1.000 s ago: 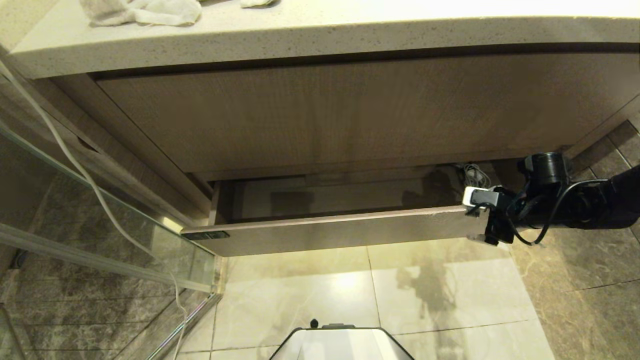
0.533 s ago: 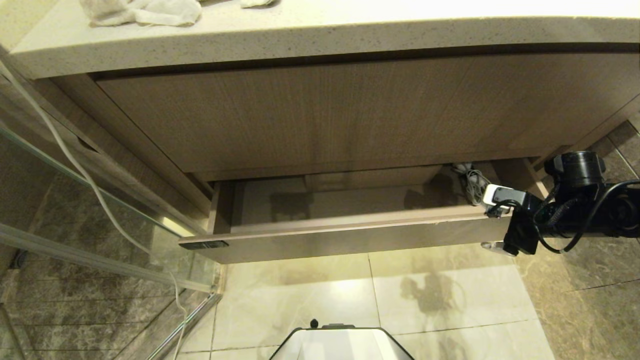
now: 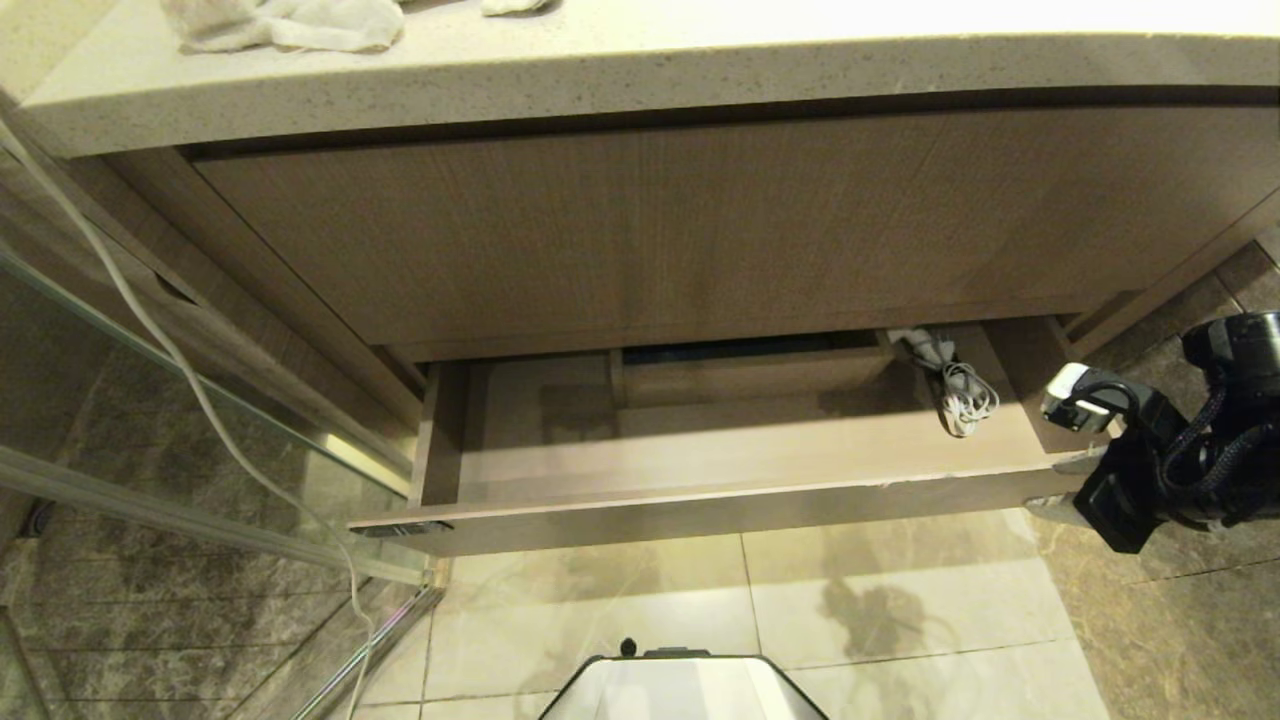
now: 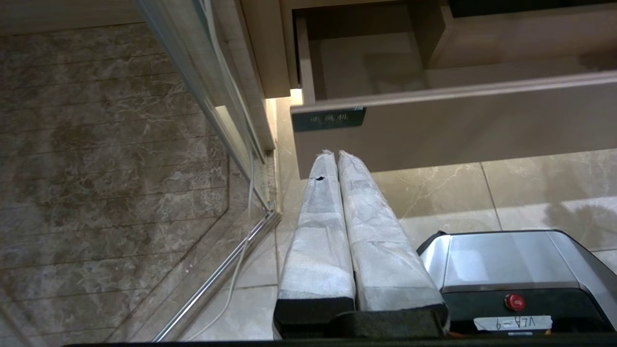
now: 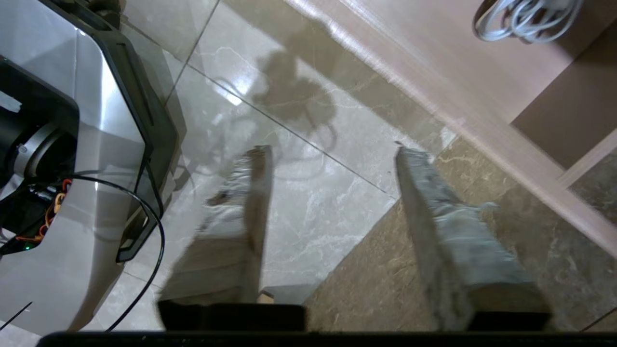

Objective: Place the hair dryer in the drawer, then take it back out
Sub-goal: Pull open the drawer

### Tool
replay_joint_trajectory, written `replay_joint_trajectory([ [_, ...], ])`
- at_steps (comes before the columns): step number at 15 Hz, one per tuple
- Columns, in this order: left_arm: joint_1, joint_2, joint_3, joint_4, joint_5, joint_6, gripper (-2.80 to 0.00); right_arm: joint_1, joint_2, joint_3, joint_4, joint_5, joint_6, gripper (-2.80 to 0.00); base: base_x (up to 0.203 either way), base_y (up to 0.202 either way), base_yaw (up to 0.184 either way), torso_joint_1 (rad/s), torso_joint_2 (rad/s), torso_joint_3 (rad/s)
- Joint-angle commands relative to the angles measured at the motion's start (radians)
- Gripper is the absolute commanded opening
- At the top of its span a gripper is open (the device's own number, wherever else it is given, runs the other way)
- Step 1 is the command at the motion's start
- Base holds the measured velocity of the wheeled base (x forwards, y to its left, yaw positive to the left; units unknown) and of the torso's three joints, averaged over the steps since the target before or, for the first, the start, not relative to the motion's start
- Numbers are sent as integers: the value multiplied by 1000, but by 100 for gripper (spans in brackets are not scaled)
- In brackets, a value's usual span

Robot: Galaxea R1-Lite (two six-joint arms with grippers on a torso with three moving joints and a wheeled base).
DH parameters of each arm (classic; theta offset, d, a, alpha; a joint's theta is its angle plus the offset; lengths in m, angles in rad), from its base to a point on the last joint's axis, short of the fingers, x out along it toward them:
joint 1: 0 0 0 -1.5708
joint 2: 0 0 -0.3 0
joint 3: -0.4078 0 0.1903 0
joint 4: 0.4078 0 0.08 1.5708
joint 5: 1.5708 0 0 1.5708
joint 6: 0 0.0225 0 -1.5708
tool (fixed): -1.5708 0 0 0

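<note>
With the drawer pulled out beneath the worktop, you are at the retrieval stage of the task. Locate the hair dryer at the drawer's back right corner; only its pale end and bundled cord show, the rest being hidden under the tall front panel. Note that the right tool hangs off the drawer's right front corner over the floor tiles, its fingers spread apart and holding nothing. The left tool is parked below the drawer's left front corner, fingers pressed together. Judged next: keep the right tool at the drawer's right front corner and pull the drawer further open.
</note>
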Motion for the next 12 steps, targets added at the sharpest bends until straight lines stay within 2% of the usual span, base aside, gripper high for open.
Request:
replay_joint_trajectory([
  [1, 0, 0, 2, 0, 0, 0, -280, -44, -69, 2, 40, 3, -4, -280, 0, 0, 0, 0, 0, 0],
  [6, 0, 0, 1, 0, 0, 0, -280, -174, -65, -28, 67, 10, 1, -280, 0, 0, 0, 0, 0, 0],
  [10, 0, 0, 2, 0, 0, 0, -280, -237, -39, -32, 66, 8, 7, -280, 0, 0, 0, 0, 0, 0],
  [12, 0, 0, 0, 0, 0, 0, -280, -246, 15, -46, 60, 11, 85, -280, 0, 0, 0, 0, 0, 0],
])
